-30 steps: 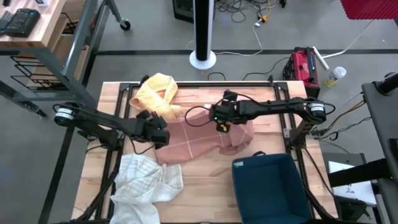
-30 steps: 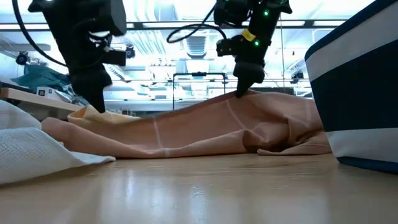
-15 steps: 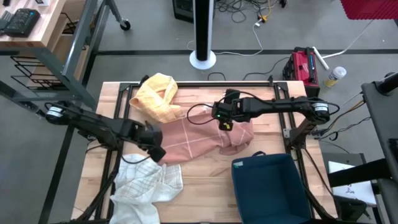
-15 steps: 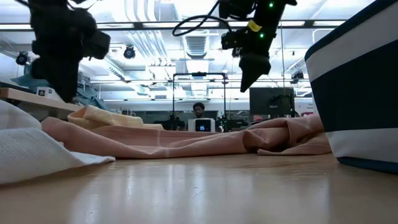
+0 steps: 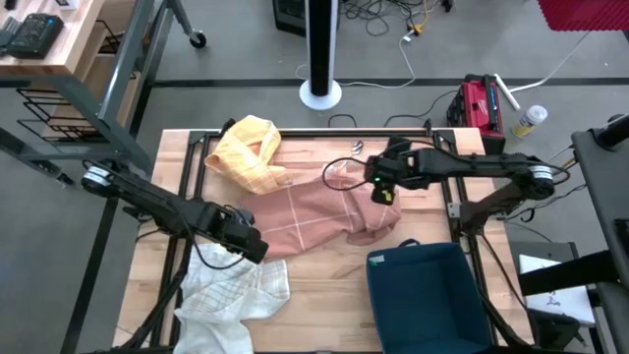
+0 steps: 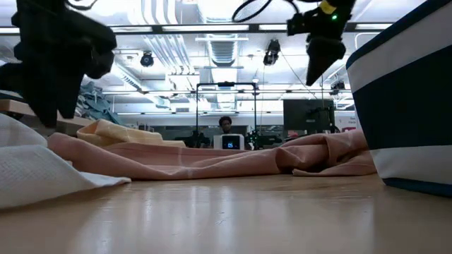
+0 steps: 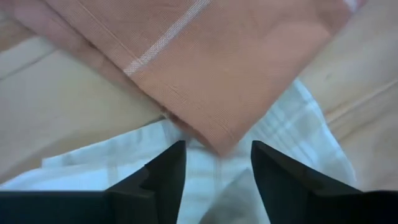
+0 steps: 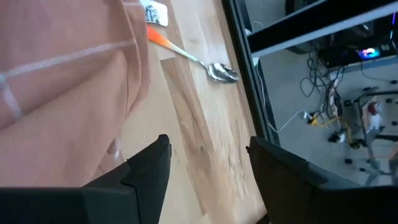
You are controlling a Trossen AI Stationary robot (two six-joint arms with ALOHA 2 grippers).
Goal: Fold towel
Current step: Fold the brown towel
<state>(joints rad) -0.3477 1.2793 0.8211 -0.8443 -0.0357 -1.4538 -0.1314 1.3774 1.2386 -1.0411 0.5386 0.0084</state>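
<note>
The pink towel (image 5: 305, 214) lies crumpled across the middle of the wooden worktop (image 5: 324, 285), unfolded, with pale stripes crossing it. All positions below are given relative to this towel.

The left gripper (image 5: 248, 243) is at the towel's near-left corner, raised above it. Its jaws stand wide apart and hold nothing; the left wrist view shows the towel's corner (image 7: 217, 134) lying between and beyond the fingers (image 7: 165, 174), untouched.

The right gripper (image 5: 383, 187) is over the towel's far-right edge, also raised. Its jaws are wide and empty; in the low view it hangs clear above the cloth.

A yellow cloth (image 5: 251, 152) lies at the towel's far-left side, touching it. A white cloth (image 5: 231, 295) lies at its near-left side, partly under the towel's corner. A dark blue bin (image 5: 428, 300) stands just beside its near-right edge. A spoon (image 8: 205, 65) with an orange handle lies on the worktop just beyond its far edge.
</note>
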